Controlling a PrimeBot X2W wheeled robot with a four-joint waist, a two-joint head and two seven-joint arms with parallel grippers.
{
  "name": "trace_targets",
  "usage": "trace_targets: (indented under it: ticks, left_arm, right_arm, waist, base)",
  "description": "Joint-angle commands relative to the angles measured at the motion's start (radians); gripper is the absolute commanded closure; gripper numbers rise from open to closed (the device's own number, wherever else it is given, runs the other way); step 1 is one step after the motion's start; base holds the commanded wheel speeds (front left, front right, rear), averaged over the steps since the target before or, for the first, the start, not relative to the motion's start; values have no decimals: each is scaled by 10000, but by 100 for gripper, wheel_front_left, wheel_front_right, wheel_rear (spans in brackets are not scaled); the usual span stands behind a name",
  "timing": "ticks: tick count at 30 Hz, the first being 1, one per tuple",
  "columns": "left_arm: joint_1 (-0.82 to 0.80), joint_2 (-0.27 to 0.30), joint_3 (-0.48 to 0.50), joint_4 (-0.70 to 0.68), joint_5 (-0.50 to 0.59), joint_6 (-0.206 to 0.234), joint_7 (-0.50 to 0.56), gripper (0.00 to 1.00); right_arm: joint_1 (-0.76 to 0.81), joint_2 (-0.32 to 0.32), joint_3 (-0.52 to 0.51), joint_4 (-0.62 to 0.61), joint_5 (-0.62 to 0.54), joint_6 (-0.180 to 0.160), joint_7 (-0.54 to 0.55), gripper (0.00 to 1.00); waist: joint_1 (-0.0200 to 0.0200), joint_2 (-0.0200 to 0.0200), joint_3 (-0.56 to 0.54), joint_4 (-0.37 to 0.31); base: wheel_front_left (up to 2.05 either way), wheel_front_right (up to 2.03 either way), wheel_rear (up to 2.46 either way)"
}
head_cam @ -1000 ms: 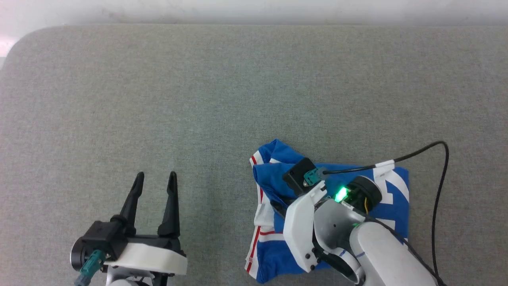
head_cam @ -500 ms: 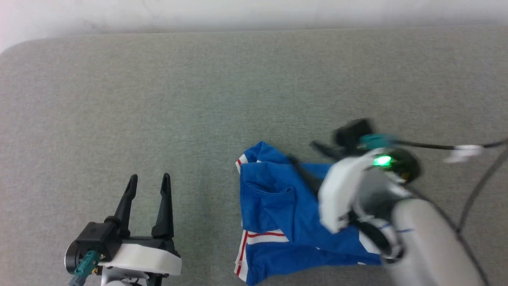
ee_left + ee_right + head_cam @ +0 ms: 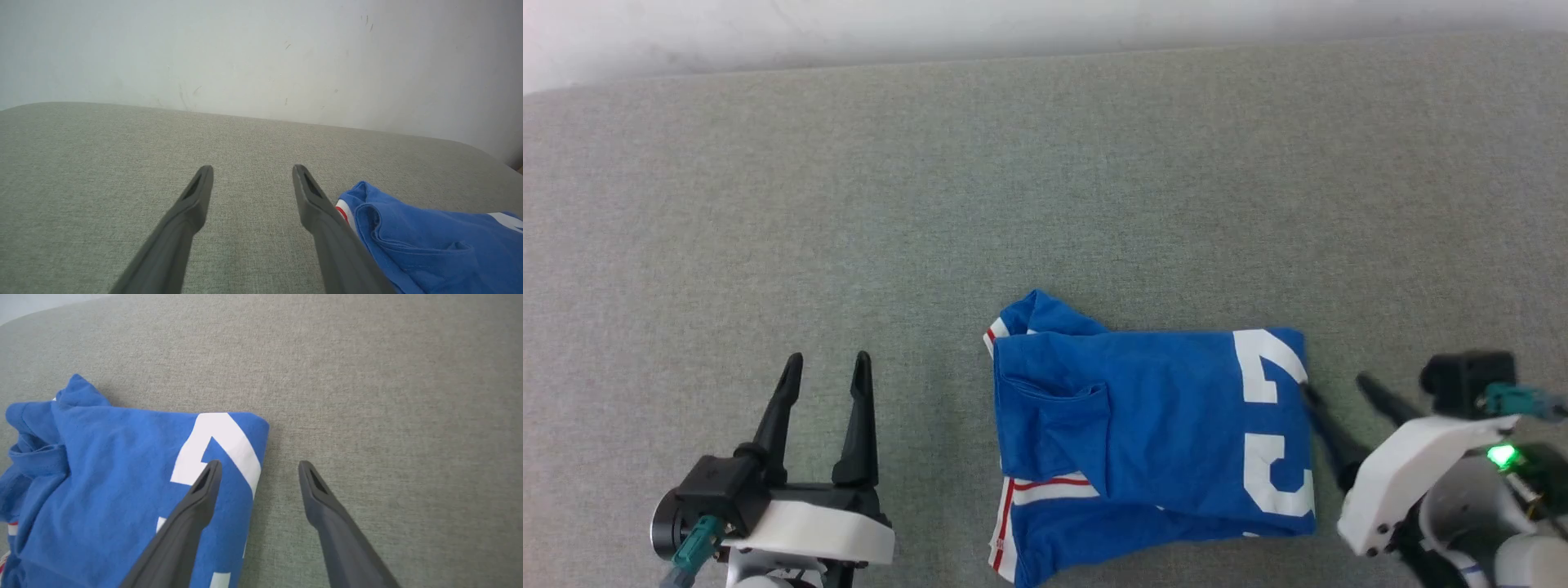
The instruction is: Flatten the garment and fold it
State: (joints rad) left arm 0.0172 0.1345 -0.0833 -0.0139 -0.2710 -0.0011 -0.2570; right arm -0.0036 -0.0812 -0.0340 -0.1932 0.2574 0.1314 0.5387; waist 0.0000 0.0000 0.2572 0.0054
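Note:
The garment (image 3: 1152, 441) lies folded into a blue rectangle on the grey cloth surface, with white numerals at its right end and red-striped white trim at its left edge. My right gripper (image 3: 1335, 385) stands open just off the garment's right edge, holding nothing. In the right wrist view the gripper (image 3: 258, 466) has its left finger over the garment (image 3: 122, 486) and its right finger over bare cloth. My left gripper (image 3: 823, 361) is open and empty at the lower left, well apart from the garment. The left wrist view has the gripper (image 3: 252, 169) beside the garment's (image 3: 429, 241) collar end.
The grey fabric-covered table (image 3: 1045, 204) stretches wide behind and to both sides of the garment. A pale wall (image 3: 261, 53) runs along its far edge. A rounded table corner (image 3: 486, 151) lies at the far right in the left wrist view.
My right gripper let go of the garment, opened, and drew back to the right, off the cloth. The garment now lies flat with its numerals showing. The head camera shifted slightly.

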Motion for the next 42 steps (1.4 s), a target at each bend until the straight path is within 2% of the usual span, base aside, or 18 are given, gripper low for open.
trace_targets:
  ticks: [1,10,11,12,13,19,26,29,37,42]
  left_arm:
    - [-44,84,24,-51,117,-73,-47,0]
    - [68,211,-41,-82,123,-50,17,0]
    - [83,227,-49,-86,121,-48,33,0]
    - [96,240,-55,-92,119,-43,45,0]
    - [108,251,-64,-96,116,-39,57,0]
    - [221,297,-136,-220,149,20,94,0]
    - [236,411,-162,-581,170,75,189,0]
    - [80,469,-188,-740,209,91,253,0]
    - [-724,598,-299,-1199,464,171,330,0]
    - [-1284,647,-365,-1445,691,276,329,0]
  right_arm:
    - [150,120,83,218,102,-7,-110,0]
    - [41,294,171,2083,277,-7,-460,0]
    - [-15,299,168,2307,383,-7,-497,9]
    - [-66,302,185,2537,548,-7,-516,57]
    - [-125,304,235,2739,684,-7,-563,100]
    - [-532,307,368,3397,856,-7,-1169,100]
    - [-1723,131,26,3088,208,-7,-1242,100]
    - [-2423,-409,-100,2855,31,-7,-940,100]
    - [-4047,-2471,-430,2588,-65,-7,79,100]
    - [-4799,-3610,-902,2706,-124,-7,315,100]
  waist:
    - [0,0,-17,33]
    - [0,0,-252,471]
    - [0,0,-292,512]
    - [0,0,-329,548]
    - [0,0,-370,577]
    - [0,0,-615,586]
    - [0,0,-397,103]
    - [0,0,-47,-151]
    - [0,0,1281,-774]
    - [0,0,2102,-985]
  base:
    - [0,0,0]
    - [0,0,0]
    - [0,0,0]
    - [0,0,0]
    - [0,0,0]
    - [0,0,0]
    - [0,0,0]
    - [0,0,0]
    - [0,0,0]
    - [0,0,0]
